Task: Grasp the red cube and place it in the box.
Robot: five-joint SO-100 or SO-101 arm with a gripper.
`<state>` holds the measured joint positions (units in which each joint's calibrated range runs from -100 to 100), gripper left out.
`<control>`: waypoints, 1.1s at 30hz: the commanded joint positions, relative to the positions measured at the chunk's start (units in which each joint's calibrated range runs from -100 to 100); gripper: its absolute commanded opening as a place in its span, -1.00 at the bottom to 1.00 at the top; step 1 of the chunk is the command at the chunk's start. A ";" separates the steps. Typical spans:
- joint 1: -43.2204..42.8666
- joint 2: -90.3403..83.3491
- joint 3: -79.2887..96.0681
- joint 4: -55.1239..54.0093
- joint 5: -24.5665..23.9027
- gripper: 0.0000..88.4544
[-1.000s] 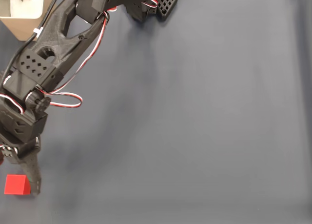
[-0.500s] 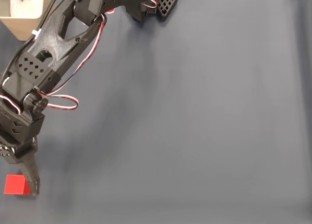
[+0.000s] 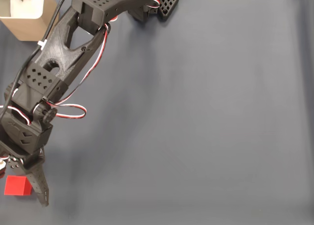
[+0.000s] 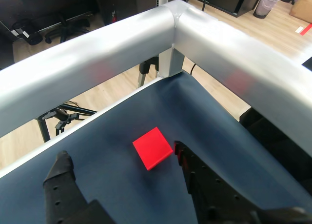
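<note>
Approach step — fingers (image 4: 122, 163) spread, red cube (image 4: 153, 148) just beside the right one, between the two. Next: shift over, descend, pinch — box (image 3: 25, 14) is well apart.

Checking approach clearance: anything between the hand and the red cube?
Nothing visible. In the wrist view the hand is open and the red cube lies on bare dark mat just ahead, closer to the right finger. No other object sits in the gap.
</note>
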<state>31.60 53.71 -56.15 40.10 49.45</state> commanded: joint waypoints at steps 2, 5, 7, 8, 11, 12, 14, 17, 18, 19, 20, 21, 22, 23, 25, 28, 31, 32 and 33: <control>-0.71 -0.25 -3.80 -2.06 -0.20 0.06; -0.71 0.45 -4.80 -2.31 -0.20 0.06; -0.71 0.62 -4.98 -2.31 -0.34 0.06; -0.71 0.79 -4.98 -2.31 -0.39 0.06; -0.57 0.97 -4.89 -2.14 -0.59 0.06; -0.57 1.05 -4.80 -2.06 -0.63 0.06; -0.49 1.14 -4.62 -2.06 -0.73 0.06; -0.49 1.57 -4.62 -1.98 -0.68 0.06; -0.42 1.57 -4.62 -1.98 -0.68 0.06; -0.42 1.75 -4.62 -1.98 -0.68 0.06; -0.35 1.83 -4.62 -2.06 -0.68 0.06; -0.21 2.01 -4.62 -2.14 -0.68 0.06; -0.07 2.18 -4.62 -2.23 -0.68 0.06; 0.07 2.27 -4.62 -2.31 -0.73 0.06; 0.43 2.35 -4.62 -2.31 -0.83 0.06; 1.00 2.53 -4.89 -2.88 -0.83 0.05; 1.49 2.96 -4.98 -4.28 -0.44 0.06; 1.64 3.22 -4.98 -4.77 -0.29 0.06; 1.71 3.39 -5.17 -4.85 -0.29 0.06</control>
<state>32.27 57.53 -57.87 36.75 48.82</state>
